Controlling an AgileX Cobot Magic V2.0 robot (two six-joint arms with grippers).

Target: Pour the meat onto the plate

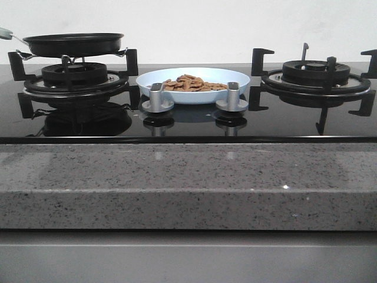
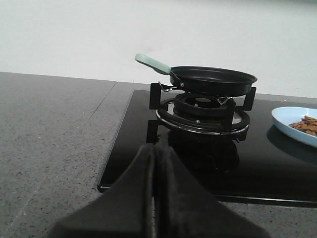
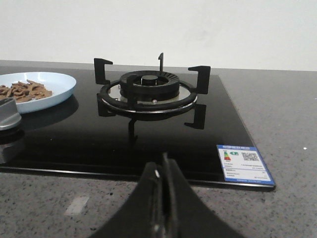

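Plain white wall [image 1: 194,26] across the far side, bare and evenly lit. Below it, a speckled grey stone countertop [image 1: 188,183] with a thick near edge, catching small glints of light. Set into the countertop, a glossy black glass hob [image 1: 188,121] mirroring whatever stands on it. On the left, a burner [image 1: 73,75] under black pan supports; on the right, a matching burner [image 1: 315,72] with its supports. Near the middle, two silver knobs [image 1: 158,100] side by side. At the hob's near right corner, a blue-and-white energy label [image 3: 245,164]. Beneath the countertop's edge, a flat grey front panel [image 1: 188,259].
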